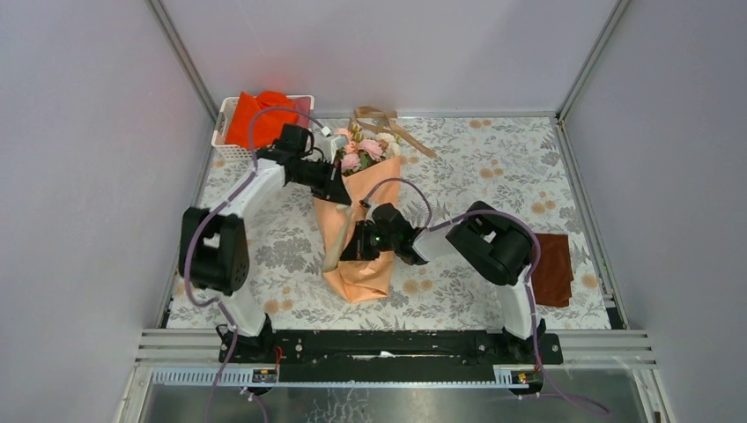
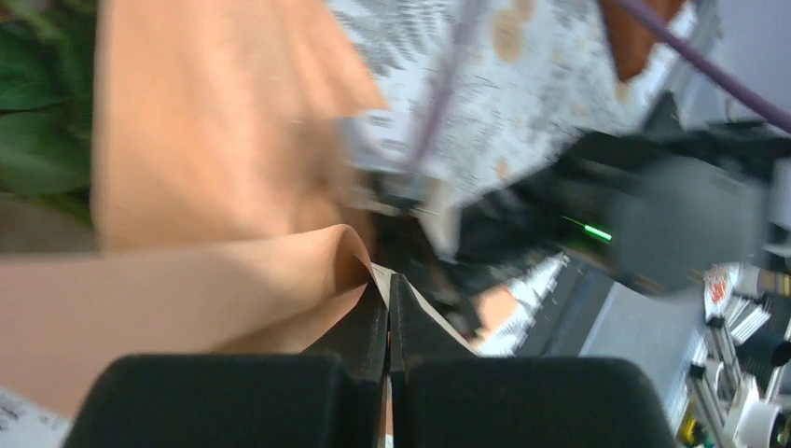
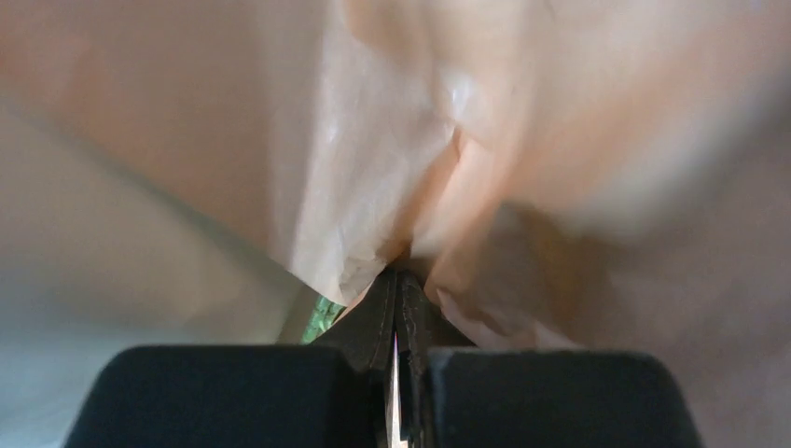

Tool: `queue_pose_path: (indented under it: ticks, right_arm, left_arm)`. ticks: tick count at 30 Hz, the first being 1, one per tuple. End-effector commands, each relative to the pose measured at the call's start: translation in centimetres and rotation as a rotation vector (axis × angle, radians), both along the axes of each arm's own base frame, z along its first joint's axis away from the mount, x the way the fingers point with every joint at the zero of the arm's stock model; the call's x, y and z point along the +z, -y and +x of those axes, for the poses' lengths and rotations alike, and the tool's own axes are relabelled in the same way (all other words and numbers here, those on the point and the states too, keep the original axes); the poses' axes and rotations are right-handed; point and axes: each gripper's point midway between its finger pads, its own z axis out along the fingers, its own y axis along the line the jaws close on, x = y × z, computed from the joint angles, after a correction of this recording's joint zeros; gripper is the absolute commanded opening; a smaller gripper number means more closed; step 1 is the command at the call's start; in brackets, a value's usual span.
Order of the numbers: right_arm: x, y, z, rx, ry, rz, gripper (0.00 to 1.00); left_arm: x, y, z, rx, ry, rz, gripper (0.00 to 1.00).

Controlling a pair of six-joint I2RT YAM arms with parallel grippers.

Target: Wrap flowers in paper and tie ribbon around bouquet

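Note:
The bouquet (image 1: 357, 242) lies on the mat as a long cone of peach-orange paper (image 1: 361, 273). Its pink and cream flowers (image 1: 361, 148) stick out at the far end. The tan ribbon (image 1: 394, 126) lies loose just behind the blooms. My left gripper (image 1: 341, 191) is at the cone's upper left edge. In the left wrist view it (image 2: 389, 283) is shut on a fold of the paper (image 2: 215, 140). My right gripper (image 1: 354, 248) is at the cone's middle. In the right wrist view it (image 3: 399, 278) is shut on bunched paper (image 3: 373, 140).
A white basket (image 1: 225, 141) with a bright orange-red cloth (image 1: 264, 110) stands at the back left. A brown cloth (image 1: 553, 269) lies at the right edge of the grey leaf-patterned mat (image 1: 493, 167). Walls close in on both sides and at the back.

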Motion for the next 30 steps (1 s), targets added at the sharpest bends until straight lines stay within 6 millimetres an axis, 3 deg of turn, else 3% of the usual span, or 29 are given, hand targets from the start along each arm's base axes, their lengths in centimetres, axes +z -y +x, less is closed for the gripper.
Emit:
queue_pose_path:
  ticks: [1, 10, 13, 16, 19, 21, 23, 26, 30]
  right_arm:
    - [2.3, 1.4, 1.1, -0.12, 0.084, 0.028, 0.0]
    - [6.4, 2.2, 0.4, -0.149, 0.132, 0.051, 0.0]
    - [7.1, 5.1, 0.5, -0.192, 0.16, -0.073, 0.04]
    - [6.1, 10.0, 1.0, -0.262, 0.133, -0.206, 0.13]
    - [4.1, 14.4, 0.9, -0.314, 0.081, -0.288, 0.37]
    - [2.6, 15.7, 0.1, -0.297, 0.038, -0.317, 0.5]
    - [1.4, 15.8, -0.7, -0.256, 0.02, -0.317, 0.54]
    - [0.9, 14.0, -1.1, -0.173, 0.012, -0.252, 0.49]
    - [-0.6, 13.1, -0.3, -0.149, 0.012, -0.256, 0.22]
  left_arm:
    - [-4.4, 0.1, 6.4, 0.162, 0.011, 0.068, 0.0]
    - [-11.4, 2.7, 4.6, 0.064, -0.009, 0.203, 0.0]
    - [-12.6, 2.1, 4.5, 0.069, -0.01, 0.24, 0.0]
    - [-13.2, 1.8, 4.0, 0.067, -0.018, 0.256, 0.0]
    - [-12.9, 2.1, 3.7, 0.06, -0.016, 0.25, 0.0]
    - [-12.2, 2.5, 3.6, 0.056, 0.0, 0.247, 0.0]
    - [-11.1, 3.2, 3.5, 0.046, 0.023, 0.233, 0.0]
    - [-9.1, 4.5, 3.3, 0.032, 0.061, 0.21, 0.0]
    - [-5.9, 7.1, 2.5, -0.005, 0.084, 0.145, 0.0]
